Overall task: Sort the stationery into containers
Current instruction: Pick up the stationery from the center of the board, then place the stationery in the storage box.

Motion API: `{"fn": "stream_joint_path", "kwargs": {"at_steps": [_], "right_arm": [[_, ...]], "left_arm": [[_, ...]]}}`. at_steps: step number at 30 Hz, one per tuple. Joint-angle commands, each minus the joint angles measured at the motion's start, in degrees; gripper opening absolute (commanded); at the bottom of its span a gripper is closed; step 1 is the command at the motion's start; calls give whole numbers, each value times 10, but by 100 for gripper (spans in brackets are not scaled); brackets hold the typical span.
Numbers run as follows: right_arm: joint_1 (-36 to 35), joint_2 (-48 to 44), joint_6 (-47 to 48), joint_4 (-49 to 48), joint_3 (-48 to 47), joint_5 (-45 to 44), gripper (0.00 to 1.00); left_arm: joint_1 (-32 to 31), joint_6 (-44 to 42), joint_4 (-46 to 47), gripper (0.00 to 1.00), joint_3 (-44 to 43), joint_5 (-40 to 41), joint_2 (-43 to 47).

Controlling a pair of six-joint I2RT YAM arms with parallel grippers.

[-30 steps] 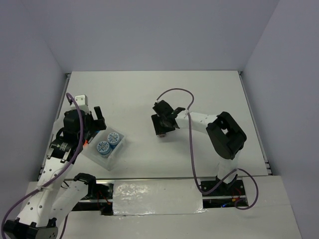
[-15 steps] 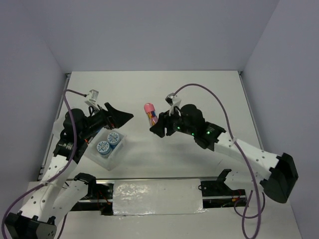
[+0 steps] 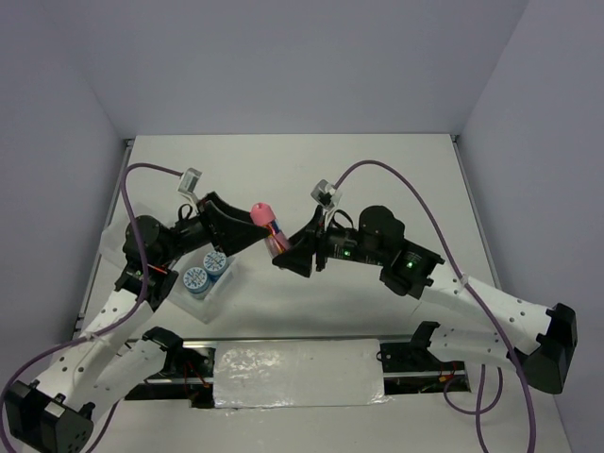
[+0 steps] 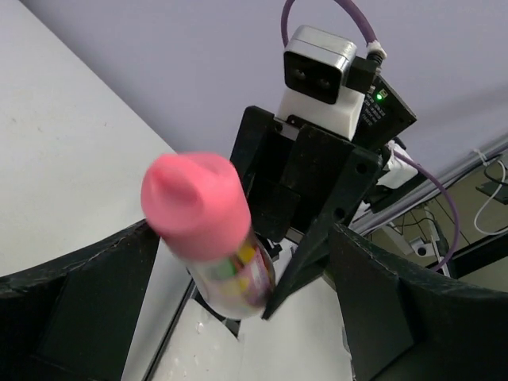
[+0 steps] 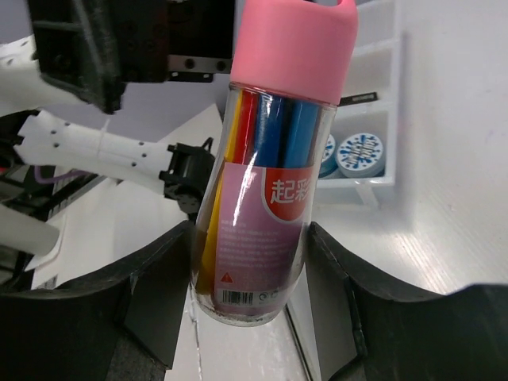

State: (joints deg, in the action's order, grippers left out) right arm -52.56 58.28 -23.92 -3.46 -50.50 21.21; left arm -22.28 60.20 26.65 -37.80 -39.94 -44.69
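tube (image 5: 258,214) with pink cap (image 4: 194,202), clear wall, coloured markers (image 5: 270,127) inside, printed label; held in the air near table (image 3: 396,170) centre, cap end pointing to about 11 o'clock in top view. right gripper (image 5: 250,254) clenched on the tube's lower body, pressed from both sides. left gripper (image 4: 242,246) spread wide at 9 o'clock of the tube, its fingers (image 4: 381,302) flanking the pink cap; contact with the cap cannot be told. tray (image 3: 212,300) at 8 o'clock from table centre, two blue rolls (image 3: 194,278) side by side in one compartment
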Motion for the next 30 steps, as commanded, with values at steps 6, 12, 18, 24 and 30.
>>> {"fn": "stream_joint_path", "kwargs": {"at_steps": [6, 12, 18, 24, 30], "right_arm": [[-33, -4, 17, -79, -36, 29, 11], [-34, 17, 22, -76, -48, 25, 19], [10, -26, 27, -37, 13, -42, 100], [95, -163, 33, 28, 116, -132, 100], [98, -216, 62, 90, 137, -166, 100]], "left_arm": [[-22, -2, 46, 84, -18, -1, -17], [-26, -32, 17, 20, -37, 5, -18], [-26, -327, -410, 0, -214, 382, -32], [-25, -582, -482, 0, -208, 789, -105], [101, -765, -320, 0, -154, 855, -215]]}}
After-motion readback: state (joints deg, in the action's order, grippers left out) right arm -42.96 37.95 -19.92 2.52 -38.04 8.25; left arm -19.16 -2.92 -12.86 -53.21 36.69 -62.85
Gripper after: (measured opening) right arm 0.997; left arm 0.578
